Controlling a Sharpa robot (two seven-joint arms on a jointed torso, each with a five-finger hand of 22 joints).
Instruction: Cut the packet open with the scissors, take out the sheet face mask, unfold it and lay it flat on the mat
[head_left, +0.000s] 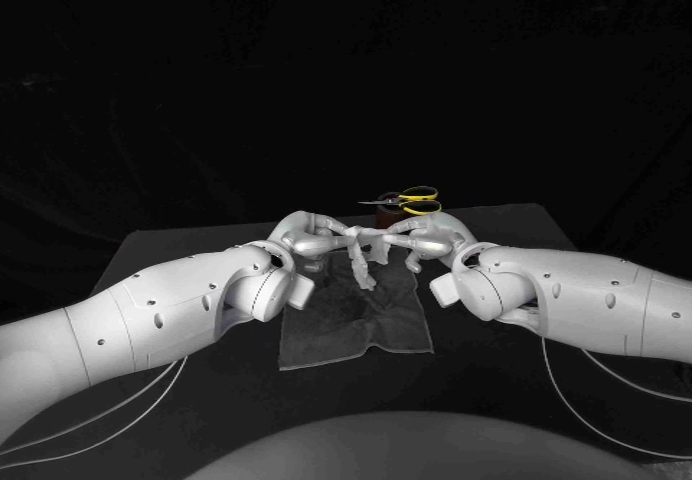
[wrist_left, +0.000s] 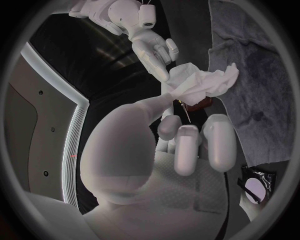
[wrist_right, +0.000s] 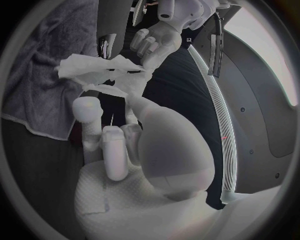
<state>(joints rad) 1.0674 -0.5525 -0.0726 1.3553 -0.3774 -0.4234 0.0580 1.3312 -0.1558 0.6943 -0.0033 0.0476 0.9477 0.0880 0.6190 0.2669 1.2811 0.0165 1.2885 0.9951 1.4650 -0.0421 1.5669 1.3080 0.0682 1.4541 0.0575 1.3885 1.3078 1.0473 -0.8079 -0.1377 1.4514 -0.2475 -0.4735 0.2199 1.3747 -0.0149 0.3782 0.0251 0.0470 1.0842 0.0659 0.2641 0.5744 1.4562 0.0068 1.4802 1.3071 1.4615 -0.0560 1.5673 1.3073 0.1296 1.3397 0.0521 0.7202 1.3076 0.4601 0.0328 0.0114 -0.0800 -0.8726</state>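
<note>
Centrally, sheet face mask (head_left: 359, 268): we see it held up over the mat (head_left: 361, 330), its long axis hanging down toward the frame's bottom.
Texture: white, thin, crumpled; partly folded, we think.
Left hand (head_left: 304, 238): pinching the mask's top.
Right hand (head_left: 424, 238): pinching it alongside.
Mat surface: grey, soft, rectangular cloth.
Scissors (head_left: 408, 201): yellow-handled, upper centre, beyond the hands.
</note>
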